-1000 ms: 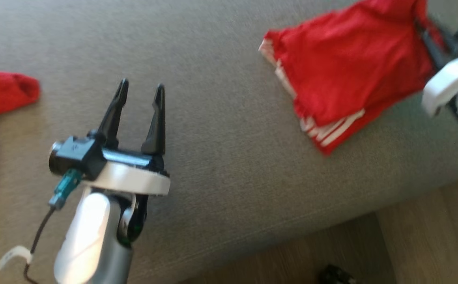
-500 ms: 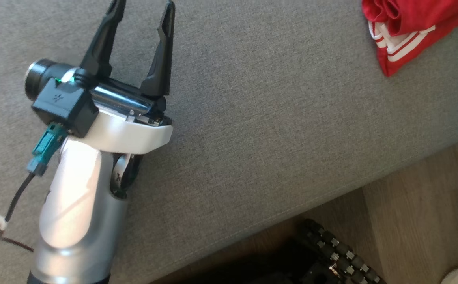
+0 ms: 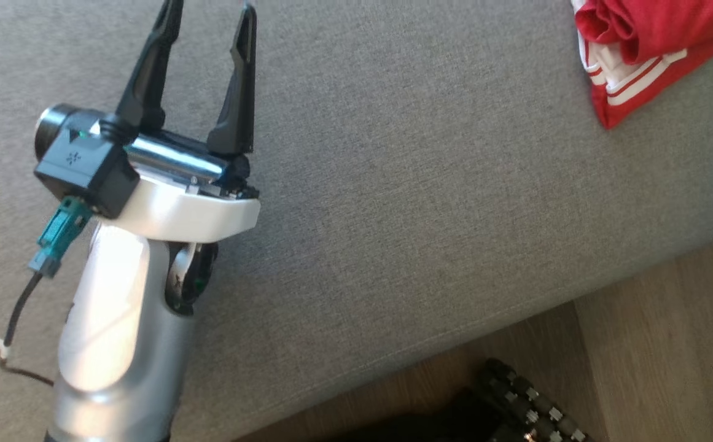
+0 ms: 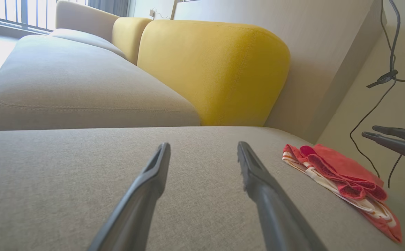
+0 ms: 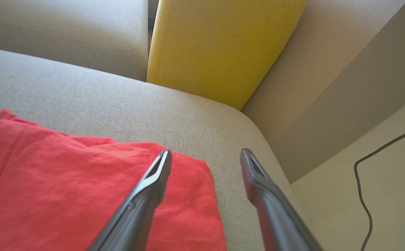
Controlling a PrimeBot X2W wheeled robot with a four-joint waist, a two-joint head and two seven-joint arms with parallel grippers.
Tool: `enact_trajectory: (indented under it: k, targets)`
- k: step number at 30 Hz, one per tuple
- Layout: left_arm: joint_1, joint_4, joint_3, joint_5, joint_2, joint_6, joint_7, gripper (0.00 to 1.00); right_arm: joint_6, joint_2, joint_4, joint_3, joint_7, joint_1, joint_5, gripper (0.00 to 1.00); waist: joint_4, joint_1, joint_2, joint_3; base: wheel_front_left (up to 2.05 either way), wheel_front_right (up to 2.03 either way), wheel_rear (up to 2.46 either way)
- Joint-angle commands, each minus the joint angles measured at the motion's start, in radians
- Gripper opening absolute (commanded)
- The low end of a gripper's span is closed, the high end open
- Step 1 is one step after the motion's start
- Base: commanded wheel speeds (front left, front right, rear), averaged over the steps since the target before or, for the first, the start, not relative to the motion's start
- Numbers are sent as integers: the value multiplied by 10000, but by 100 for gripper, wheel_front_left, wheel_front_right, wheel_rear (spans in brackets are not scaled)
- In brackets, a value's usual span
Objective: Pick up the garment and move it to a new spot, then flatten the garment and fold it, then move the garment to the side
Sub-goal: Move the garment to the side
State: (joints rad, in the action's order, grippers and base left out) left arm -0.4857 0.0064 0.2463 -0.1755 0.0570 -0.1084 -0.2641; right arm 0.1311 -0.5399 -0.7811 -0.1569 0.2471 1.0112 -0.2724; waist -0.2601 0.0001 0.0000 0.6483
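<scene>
A: Grey sofa seat (image 3: pixel 424 184), yellow back cushion (image 4: pixel 216 69) behind. Garment location?
B: Red garment (image 5: pixel 83 195), folded, bit rumpled, at seat's rt end near corner. Long axis approx. front-to-back along that end.
A: Grippers?
B: Right gripper (image 5: pixel 205 153) at garment's rt edge, fingers spread, holding nothing; one finger over cloth, other over bare seat. Left gripper (image 4: pixel 203 147) likewise spread, empty, over bare fabric, well apart, garment off to its rt.
A: Nearer arm?
B: Rt, clearly. Prob. placed aside already.
</scene>
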Motion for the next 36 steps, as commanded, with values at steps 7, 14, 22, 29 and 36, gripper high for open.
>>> enact_trajectory:
  k: [7, 14, 22, 29, 36]
  targets:
    - [586, -322, -296, -442, -58, 277, 23, 100, -4, 38, 729, -57, 95, -867, -47, 100, 806, -1, 0, -1571, 0, 0, 0]
    - [1496, -400, -186, -1215, -65, 893, 23, 100, -4, 873, 1908, -279, 103, -2160, -427, 100, 1714, -1, 0, -3040, 0, 0, 0]
    - [2622, -312, 67, -1571, -67, 1564, 23, 100, -4, 2065, 3395, 381, 122, -4444, -928, 100, 2874, -1, 0, -4316, 0, 0, 0]
    - [3451, 213, 85, -1710, -67, 1866, 23, 100, -4, 3424, 4785, 773, 138, -6716, -906, 100, 3556, -1, 0, -5055, 0, 0, 0]
    - [3979, 533, 236, -1132, -67, 1908, 23, 100, -4, 4493, 5737, 991, 144, -8173, 190, 100, 3723, -1, 0, -5333, 0, 0, 0]
